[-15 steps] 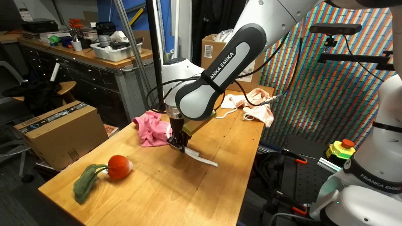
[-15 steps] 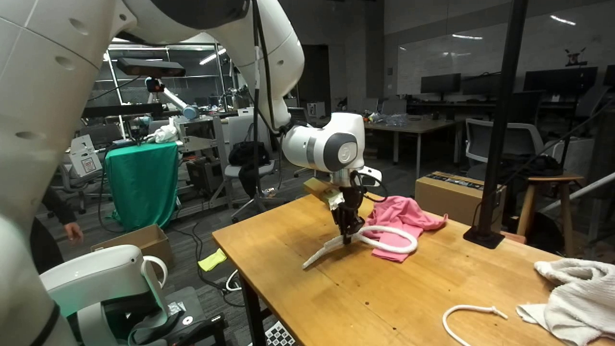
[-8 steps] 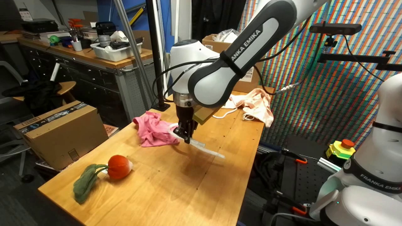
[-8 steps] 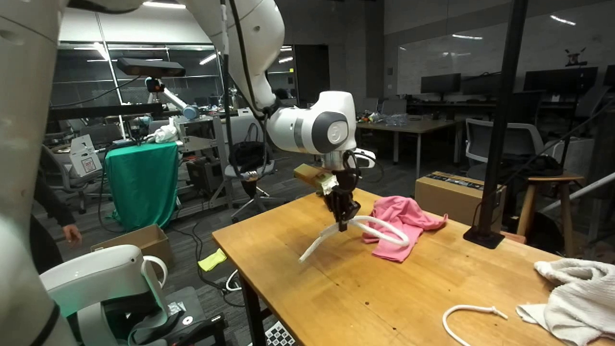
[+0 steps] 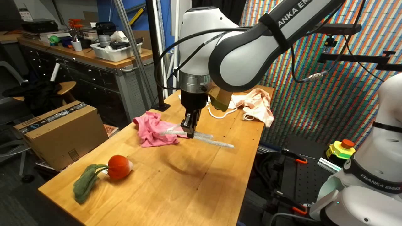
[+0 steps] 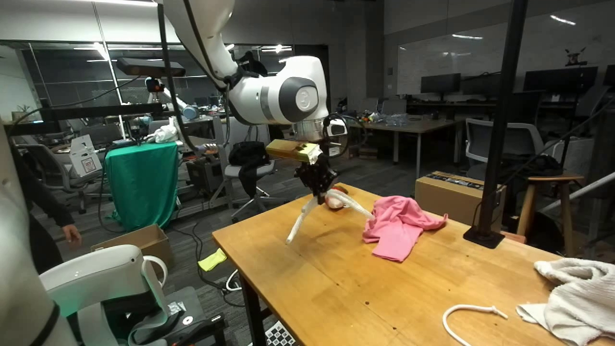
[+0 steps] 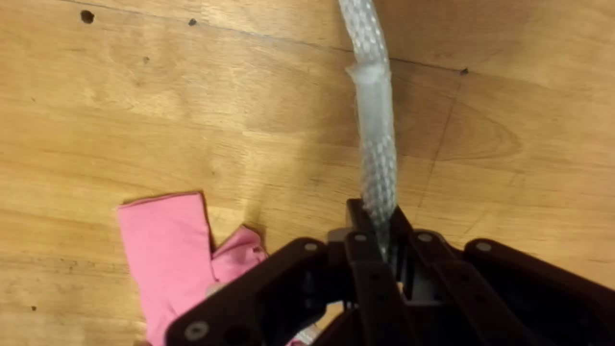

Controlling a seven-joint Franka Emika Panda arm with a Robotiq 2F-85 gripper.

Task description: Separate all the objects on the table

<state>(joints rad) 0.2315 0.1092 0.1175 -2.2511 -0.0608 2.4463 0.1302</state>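
Observation:
My gripper is shut on the white rope, holding it in the air above the wooden table. In the wrist view the rope runs up from between the fingertips. Its other part hangs toward the pink cloth; whether they touch, I cannot tell. The red ball with its green leafy stem lies at the near table corner, partly hidden behind the gripper in an exterior view. At the far end lies a beige cloth, a white cord beside it.
A black post stands at the table edge past the pink cloth. A cardboard box sits on the floor beside the table, and another box stands behind the arm at the far end.
The gripper has risen with the rope in its grip. The rope's looped part has lifted. The cloths, cord and red ball have stayed put.

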